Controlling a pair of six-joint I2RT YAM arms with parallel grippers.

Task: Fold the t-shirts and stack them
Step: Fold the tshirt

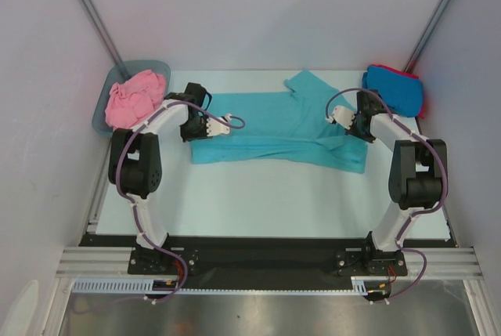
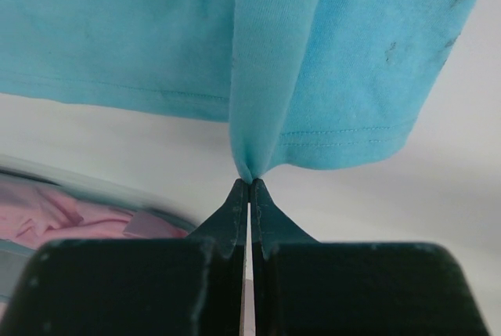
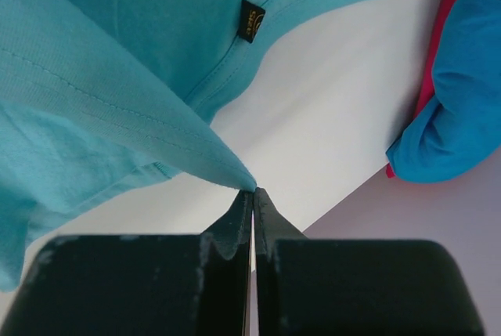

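Note:
A teal t-shirt (image 1: pixel 274 128) lies spread across the middle of the table. Its left part is pinched up by my left gripper (image 1: pixel 228 123), whose tips (image 2: pixel 250 182) are shut on a gathered fold of the teal cloth (image 2: pixel 156 30). At the shirt's right side, my right gripper (image 1: pixel 338 117) is shut too, its tips (image 3: pixel 253 189) on a pointed corner of teal cloth (image 3: pixel 117 54). A pink t-shirt (image 1: pixel 135 97) is bunched in the tub at back left. A bright blue t-shirt (image 1: pixel 394 88) rests on a red one (image 1: pixel 421 105) at back right.
The grey-blue tub (image 1: pixel 102 118) stands at the table's back left corner against the wall. The blue and red pile (image 3: pixel 470 93) sits near the right wall. White table (image 1: pixel 258 195) lies bare in front of the teal shirt.

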